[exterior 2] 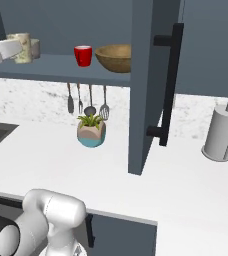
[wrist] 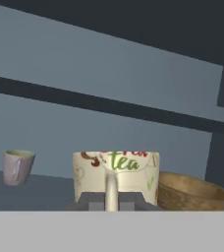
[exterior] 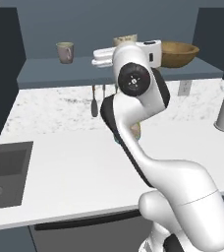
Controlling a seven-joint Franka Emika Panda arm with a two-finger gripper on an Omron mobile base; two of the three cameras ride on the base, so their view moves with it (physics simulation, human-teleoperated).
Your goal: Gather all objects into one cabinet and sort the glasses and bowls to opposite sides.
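A white robot arm reaches up into an open blue-grey wall cabinet [exterior: 109,74] above a pale kitchen counter [exterior: 74,162], its gripper [wrist: 111,202] level with the cabinet's lower shelf. In the hand view the two dark fingers stand pressed close together on a thin upright cream strip at the front of a cream patterned mug [wrist: 116,174] lettered "tea", apparently the mug's handle; whether the mug sits on the shelf or hangs just above it cannot be told. A taupe mug [exterior: 65,51] stands on the shelf well to the left of it, and a wide wooden bowl [exterior: 179,53] sits just beside it on the right. From the right base view, a red cup [exterior 2: 83,55] stands on the same shelf between the cream mug and the bowl, close to the bowl. Below, on the counter, a small teal-and-peach pot [exterior 2: 91,132] holding a green plant stands apart from the rest, beneath a row of kitchen utensils [exterior 2: 88,100] hanging under the cabinet. The cabinet door [exterior 2: 141,85] hangs open with its long black bar handle [exterior 2: 168,85] facing outward. A grey paper-towel holder [exterior 2: 222,132] stands on the counter to the right, and a dark sink [exterior: 3,174] is set into the counter on the left.
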